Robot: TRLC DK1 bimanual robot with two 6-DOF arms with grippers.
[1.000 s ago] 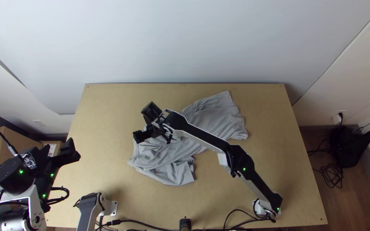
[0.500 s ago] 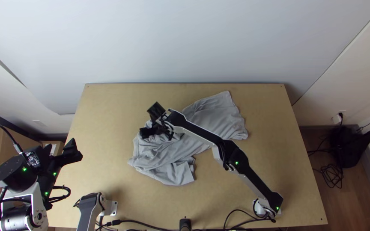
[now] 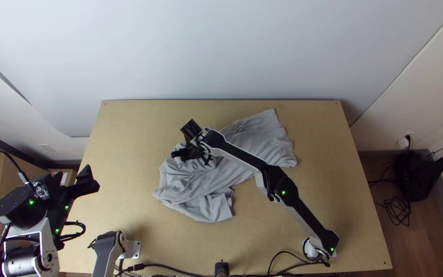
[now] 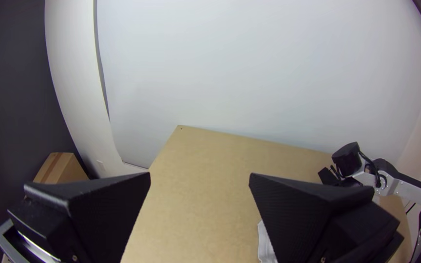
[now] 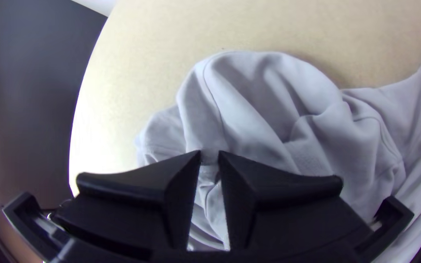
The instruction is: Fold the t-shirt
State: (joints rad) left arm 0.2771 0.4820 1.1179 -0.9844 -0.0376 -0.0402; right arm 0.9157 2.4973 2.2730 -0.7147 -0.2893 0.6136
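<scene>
In the top view, the grey t-shirt (image 3: 255, 141) lies diagonally on the table, its upper right part fairly flat, its lower left part bunched. My right gripper (image 3: 185, 152) is at the bunched part's upper edge. In the right wrist view the fingertips of my right gripper (image 5: 209, 156) stand a narrow gap apart, with wrinkled cloth (image 5: 269, 117) in and around that gap. My left gripper (image 3: 73, 172) stands open off the table's left side, away from the cloth; in the left wrist view a wide gap separates the fingers of my left gripper (image 4: 200, 174).
The right arm (image 3: 239, 156) crosses above the t-shirt from the lower right. Bare table (image 3: 129, 149) lies left of the cloth. Cables (image 3: 283, 259) run along the near edge, and a cardboard box (image 4: 62, 168) stands beyond the left side.
My right gripper has shifted to the right and slightly up the top view, with its fingers drawn closer together. The left arm has moved slightly right. The t-shirt's outline looks nearly the same.
</scene>
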